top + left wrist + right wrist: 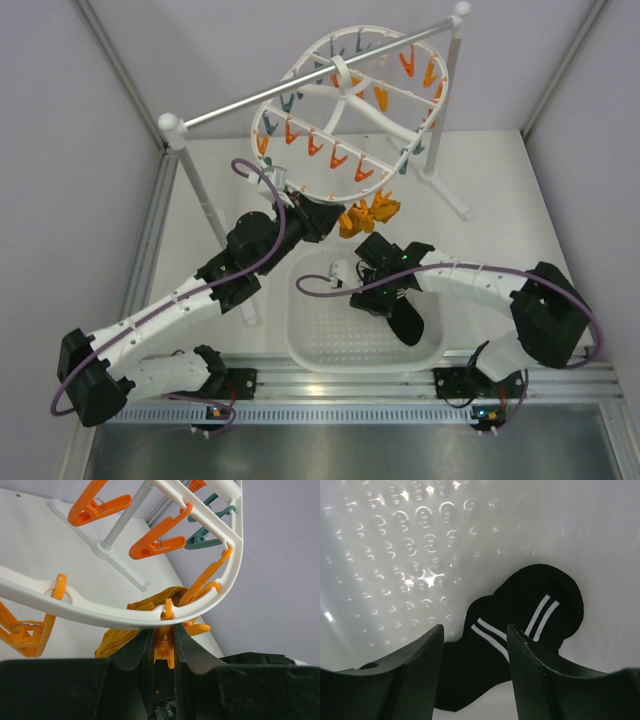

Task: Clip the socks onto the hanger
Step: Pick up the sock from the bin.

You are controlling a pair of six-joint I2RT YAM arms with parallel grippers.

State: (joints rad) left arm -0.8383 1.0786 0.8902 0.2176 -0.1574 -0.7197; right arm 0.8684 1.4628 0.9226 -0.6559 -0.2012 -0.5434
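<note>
Squeezing an orange clothespin (pixel 161 652) on the near rim of the hanger (pixel 100 611), the left gripper (pixel 164 632) is pinched narrow around it; mustard socks (pixel 370 213) hang at that rim, seemingly clipped already. Nearer than the hanger, the right gripper (pixel 475 630) gapes wide over a black striped sock (pixel 520 625) in the perforated basket (pixel 310 340), left to clip, lying diagonally; I cannot tell which end is the cuff

From above my near edge, one camera overlooks the whole surface (pixel 500 200); wrist cameras peer close: left at hanger (pixel 100 612), right into basket (pixel 395 540).
</note>
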